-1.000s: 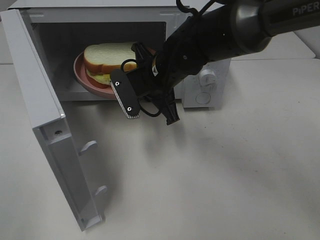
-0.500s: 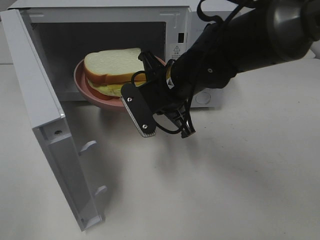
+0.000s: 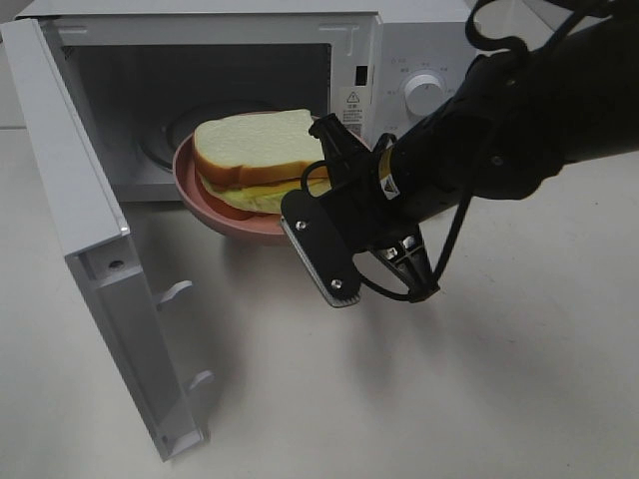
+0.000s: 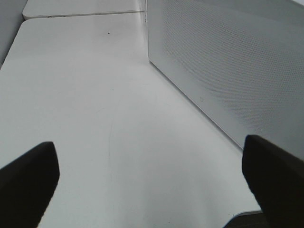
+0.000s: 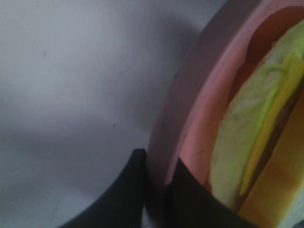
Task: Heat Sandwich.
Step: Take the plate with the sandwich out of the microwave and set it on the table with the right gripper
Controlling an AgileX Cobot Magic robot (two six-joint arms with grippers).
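Observation:
The sandwich [image 3: 255,150], white bread with lettuce and yellow filling, lies on the round pink plate [image 3: 212,205]. The plate is partly out of the open microwave [image 3: 424,50], held over the cavity's front edge. My right gripper [image 3: 321,190] is shut on the plate's right rim. In the right wrist view its fingers [image 5: 183,190] pinch the pink rim [image 5: 190,95], with the sandwich's lettuce [image 5: 237,142] just beyond. My left gripper [image 4: 152,185] is open and empty above the table, beside the microwave's perforated side wall [image 4: 228,61]. It does not show in the exterior view.
The microwave door [image 3: 80,230] stands open to the left, reaching toward the table's front. The control knob [image 3: 424,92] is on the right panel. The white table [image 3: 479,399] extends in front and to the right.
My right gripper has moved toward the front right with the plate. The plate and sandwich have come partway out of the microwave cavity.

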